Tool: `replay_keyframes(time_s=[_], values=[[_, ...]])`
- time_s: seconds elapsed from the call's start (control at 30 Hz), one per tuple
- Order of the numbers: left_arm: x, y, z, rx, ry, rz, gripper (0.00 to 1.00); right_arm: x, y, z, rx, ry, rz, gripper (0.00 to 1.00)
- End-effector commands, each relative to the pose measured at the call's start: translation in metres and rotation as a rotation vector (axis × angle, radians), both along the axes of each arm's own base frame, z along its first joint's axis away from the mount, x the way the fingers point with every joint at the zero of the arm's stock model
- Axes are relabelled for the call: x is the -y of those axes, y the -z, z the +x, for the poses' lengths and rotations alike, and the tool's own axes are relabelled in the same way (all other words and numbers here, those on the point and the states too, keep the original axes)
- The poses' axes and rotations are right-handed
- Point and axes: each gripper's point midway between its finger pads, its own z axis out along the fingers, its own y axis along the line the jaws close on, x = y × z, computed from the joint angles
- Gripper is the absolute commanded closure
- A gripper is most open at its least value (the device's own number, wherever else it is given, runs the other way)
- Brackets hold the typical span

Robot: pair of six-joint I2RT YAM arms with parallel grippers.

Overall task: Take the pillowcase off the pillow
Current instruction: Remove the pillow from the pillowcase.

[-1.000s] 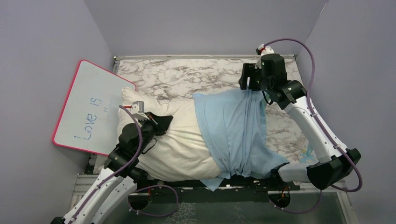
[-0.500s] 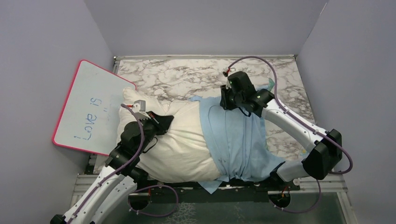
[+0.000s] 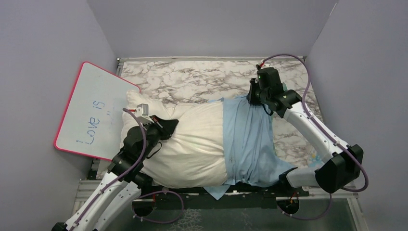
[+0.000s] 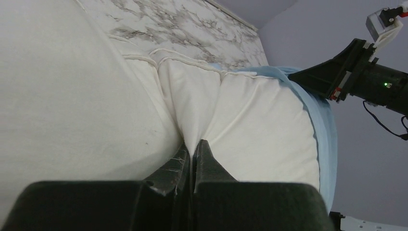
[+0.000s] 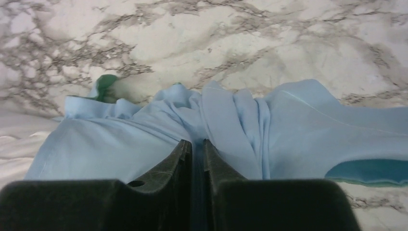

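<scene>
At far edge, my right gripper (image 5: 195,143) just nipped shut on pillowcase (image 3: 248,139) fold. Cover slid rightward, more pillow (image 3: 187,144) bared. Left gripper (image 4: 192,147) clamps pillow.

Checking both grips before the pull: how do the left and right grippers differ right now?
The left gripper pinches a fold of the cream pillow; the right gripper pinches bunched light blue pillowcase. The left gripper sits on the pillow's bare half; the right gripper at the pillowcase's far edge. Both are shut on fabric.
</scene>
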Motion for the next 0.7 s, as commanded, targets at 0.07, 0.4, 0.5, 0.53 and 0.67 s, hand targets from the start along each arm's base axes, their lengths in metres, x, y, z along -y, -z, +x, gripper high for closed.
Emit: replay_keyframes(time_s=[0.07,0.4,0.5,0.53,0.67], values=[[-0.022,0.048,-0.008,-0.154,-0.072,0.129,1.0,-0.034,-0.034,-0.02,0.032,-0.266,0.171,0.61],[-0.024,0.048,-0.003,-0.166,-0.102,0.134,1.0,-0.023,-0.08,-0.037,0.13,-0.26,0.174,0.3],[-0.027,0.048,0.001,-0.175,-0.129,0.137,1.0,0.003,-0.091,-0.038,0.182,-0.146,0.126,0.3],[-0.029,0.048,0.001,-0.177,-0.139,0.137,1.0,0.012,-0.092,-0.04,0.197,-0.099,0.111,0.3],[-0.033,0.048,0.005,-0.184,-0.174,0.136,1.0,0.02,-0.097,-0.056,0.244,-0.107,0.116,0.19]])
